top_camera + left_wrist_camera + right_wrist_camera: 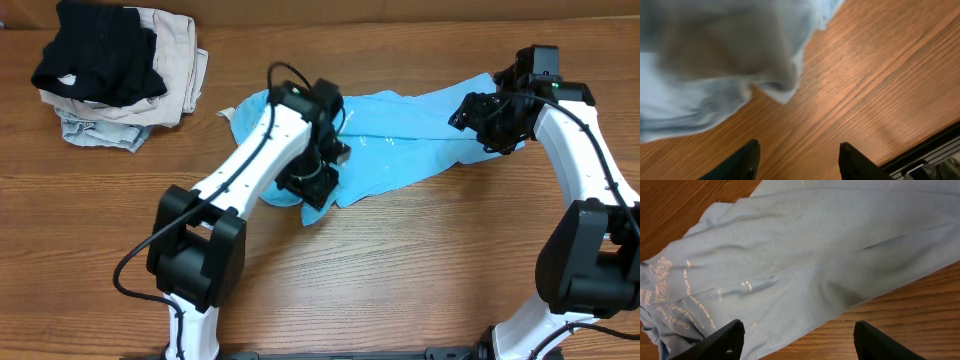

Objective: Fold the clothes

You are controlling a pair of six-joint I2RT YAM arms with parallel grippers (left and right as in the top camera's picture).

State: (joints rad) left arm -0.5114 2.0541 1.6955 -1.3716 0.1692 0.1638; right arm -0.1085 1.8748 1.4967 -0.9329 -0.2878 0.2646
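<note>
Left end effector (pixel 799 152) is open, empty, over the worktop (pixel 880 75), T-shirt (pixel 715 60) just ahead; right end effector (pixel 799 330) is open above the T-shirt.

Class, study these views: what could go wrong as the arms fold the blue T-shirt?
The T-shirt lies bunched and twisted, so any fold may set crooked. The left gripper stands open over bare table beside the cloth's edge; closing there could miss it. The right gripper, open above overlapping layers, might pinch several at once.
</note>
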